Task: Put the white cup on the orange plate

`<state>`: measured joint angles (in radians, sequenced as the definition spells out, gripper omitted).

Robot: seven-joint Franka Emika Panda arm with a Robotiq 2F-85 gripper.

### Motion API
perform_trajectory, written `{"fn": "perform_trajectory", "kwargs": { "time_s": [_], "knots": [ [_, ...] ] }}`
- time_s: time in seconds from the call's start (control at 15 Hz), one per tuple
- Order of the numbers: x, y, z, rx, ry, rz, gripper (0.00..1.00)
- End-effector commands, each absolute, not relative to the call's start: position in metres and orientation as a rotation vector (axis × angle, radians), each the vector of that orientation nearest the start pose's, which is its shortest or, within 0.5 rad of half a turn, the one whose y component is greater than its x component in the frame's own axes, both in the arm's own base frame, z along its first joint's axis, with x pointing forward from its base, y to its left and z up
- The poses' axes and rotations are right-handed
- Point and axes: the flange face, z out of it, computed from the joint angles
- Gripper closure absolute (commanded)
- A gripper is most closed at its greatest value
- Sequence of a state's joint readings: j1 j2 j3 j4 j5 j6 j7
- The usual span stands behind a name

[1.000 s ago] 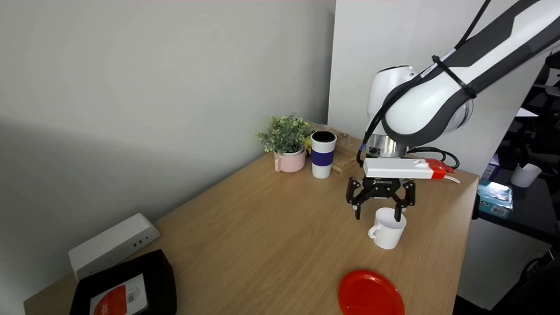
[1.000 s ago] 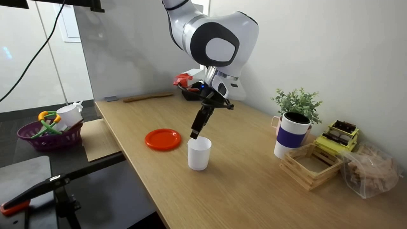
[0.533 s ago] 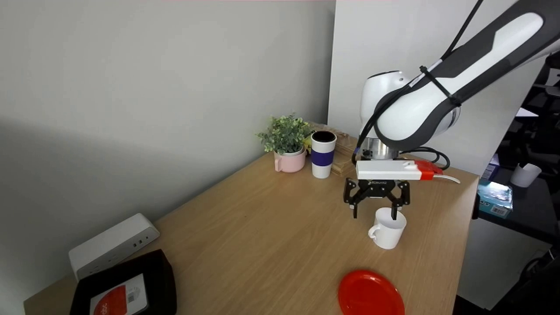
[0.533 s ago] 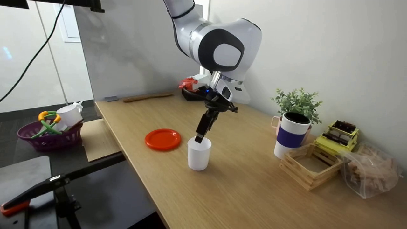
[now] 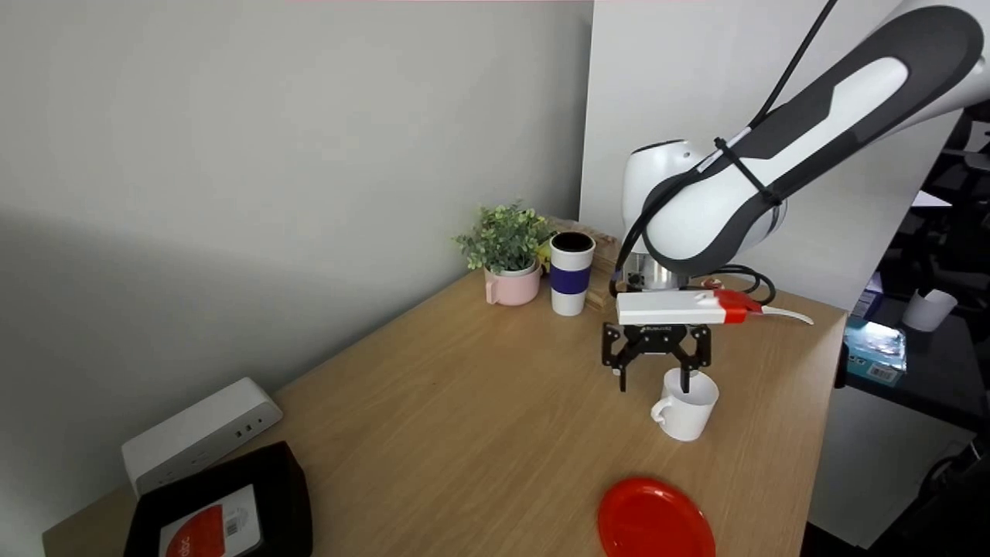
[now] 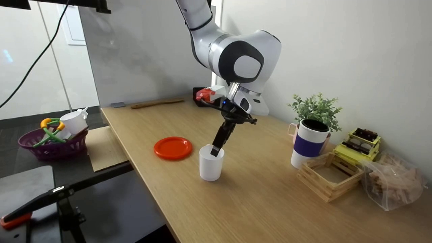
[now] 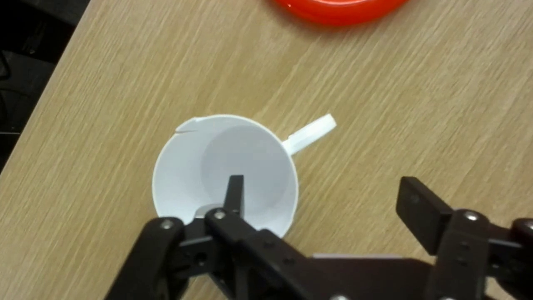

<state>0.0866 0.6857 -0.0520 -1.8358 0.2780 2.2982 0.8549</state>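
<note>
White and upright, the cup stands on the wooden table, near the red-orange plate yet apart from it. My claw hangs at the cup with its jaws spread wide. In my wrist view one finger is over the cup's mouth and the other finger is out above the table, on the side where the handle juts; whether the first tip dips below the rim I cannot tell. In both exterior views a tall cup with a purple-blue band stands just beside a leafy plant in a pink mug. In an exterior view I also see a wooden crate with a clear bag next to it. In an exterior view a black tray sits next to a white box, well apart from the cup.
</note>
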Motion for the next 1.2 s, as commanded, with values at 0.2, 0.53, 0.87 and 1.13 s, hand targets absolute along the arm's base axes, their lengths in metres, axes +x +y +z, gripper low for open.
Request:
{"fn": "perform_trajectory", "kwargs": {
  "time_s": [0.2, 0.53, 0.87, 1.13],
  "knots": [
    [0.624, 0.030, 0.122, -2.694, 1.503, 0.470, 0.59],
    [0.623, 0.032, 0.116, -2.696, 1.521, 0.474, 0.95],
    [0.616, 0.038, 0.123, -2.691, 1.549, 0.433, 0.99],
    [0.610, 0.045, 0.128, -2.683, 1.586, 0.404, 0.99]
  ]
}}
